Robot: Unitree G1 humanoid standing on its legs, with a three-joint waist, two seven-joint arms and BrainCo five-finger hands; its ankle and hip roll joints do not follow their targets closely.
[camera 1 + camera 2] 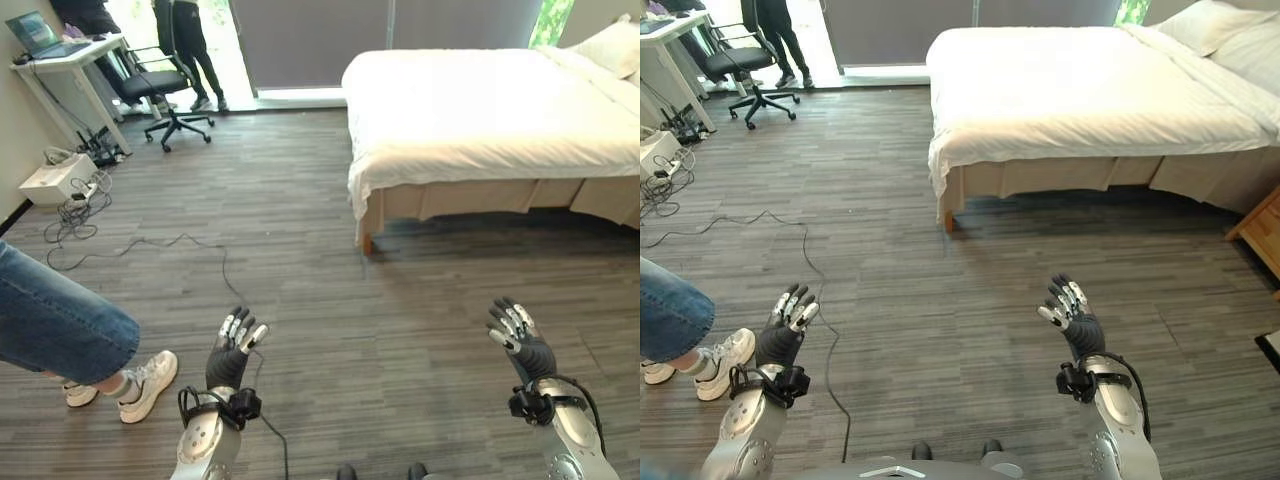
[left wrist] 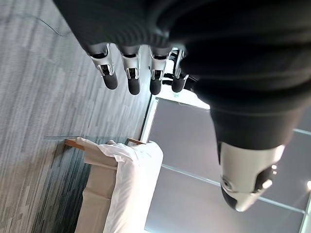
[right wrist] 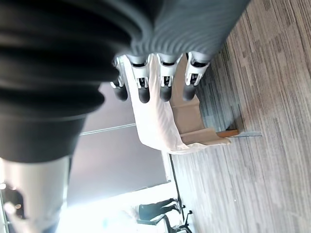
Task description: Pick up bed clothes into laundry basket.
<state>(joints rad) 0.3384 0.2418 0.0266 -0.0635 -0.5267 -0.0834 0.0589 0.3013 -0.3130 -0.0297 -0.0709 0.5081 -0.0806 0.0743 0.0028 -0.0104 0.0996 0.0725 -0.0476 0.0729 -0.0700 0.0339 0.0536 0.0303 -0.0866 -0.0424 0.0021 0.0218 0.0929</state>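
Observation:
A bed (image 1: 500,110) with a white sheet and a pillow (image 1: 610,45) stands across the wood floor at the upper right; its white sheet (image 2: 129,179) hangs over the near corner. My left hand (image 1: 232,350) is raised low at the left with straight fingers (image 2: 131,77) and holds nothing. My right hand (image 1: 520,335) is raised low at the right, its fingers (image 3: 165,80) straight too, well short of the bed. Both hands are far from the bedding.
A person's jeans leg and white shoes (image 1: 140,385) stand close at my left. A desk with a laptop (image 1: 60,50), a black office chair (image 1: 160,85) and a second person stand at the far left. Cables and a white box (image 1: 55,180) lie by the wall. A wooden nightstand (image 1: 1260,235) stands right.

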